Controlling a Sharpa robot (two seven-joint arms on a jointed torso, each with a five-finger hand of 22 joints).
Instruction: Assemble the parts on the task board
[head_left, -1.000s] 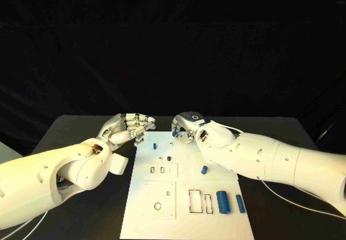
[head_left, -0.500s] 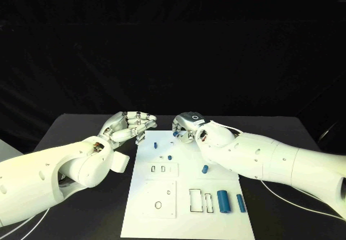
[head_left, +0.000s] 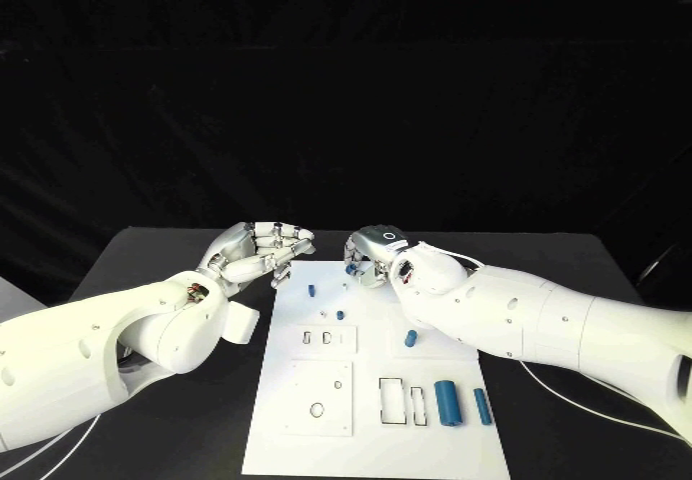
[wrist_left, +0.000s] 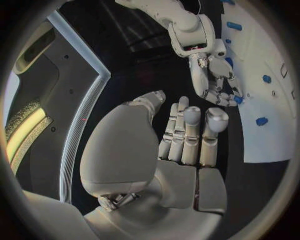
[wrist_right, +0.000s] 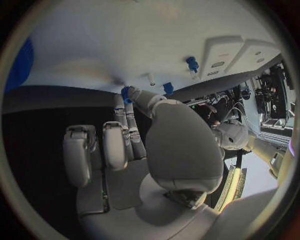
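- Barely anything has moved since a second ago: the left robot hand (head_left: 264, 252) has stayed put at the far left corner of the task board (head_left: 368, 440), and the right robot hand (head_left: 378, 256) has stayed put at the far edge. All the parts sit where they were.
- Left robot hand: it hovers just off the board's far left corner over the dark surface (head_left: 159, 255), fingers curled in together with nothing in them. Left wrist view shows the same, fingers (wrist_left: 187, 131) folded toward the palm and no part between them.
- Closest part to it is a small blue peg (head_left: 310, 291) standing on the board just beside the fingertips, not touching.
- A tiny blue stub (head_left: 339, 315) sits a bit nearer the robot, mid-board.
- Right robot hand: fingertips down at the board's far edge, pinching a small blue part (head_left: 352, 269). Right wrist view backs this up, with a blue piece (wrist_right: 125, 94) at the fingertips, right against the white board.
- Another short blue piece (head_left: 410, 339) lies on the board just under the right forearm.
- Near the robot, right side of the board: a fat blue cylinder (head_left: 447, 402) and a thinner blue rod (head_left: 480, 407) lie side by side, well apart from both hands, beside empty rectangular slots (head_left: 391, 399).
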